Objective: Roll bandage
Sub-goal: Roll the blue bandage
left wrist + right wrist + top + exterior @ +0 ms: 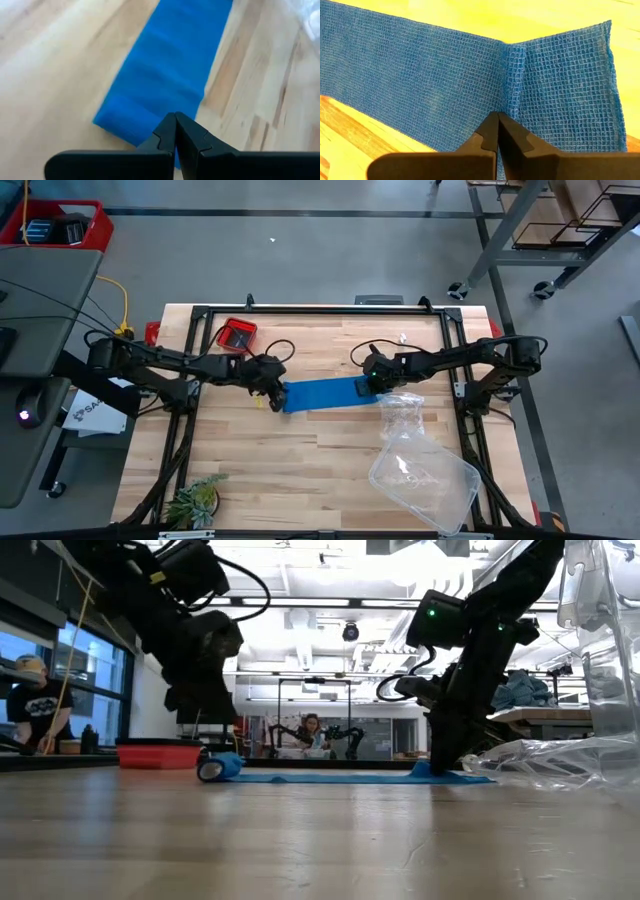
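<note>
The bandage (322,393) lies as a flat blue band across the middle of the counter (300,470), its open-weave mesh showing fine squares in the right wrist view. One end has a small rolled-up part (218,767) resting on the wood; the other end lies flat, with a crease running across it.

The left gripper (272,388) sits at the rolled end, its fingers (165,137) clenched together with nothing between them, tips right at the bandage's edge. The right gripper (372,385) holds the flat end, fingers (512,135) likewise clenched tight on the fabric's raised crease.

Just beside the right end lies a crinkled clear plastic bag (400,415), nearly touching the bandage, and beyond it a clear, rounded plastic container (425,475) near the counter's front right edge. A small red tray (236,336) stands behind the left gripper, near the back rail. A green plant (195,500) sits at the front left corner. The pale, striped wooden boards in front of the bandage lie bare and wide; behind it there is also open wood up to the black frame.
</note>
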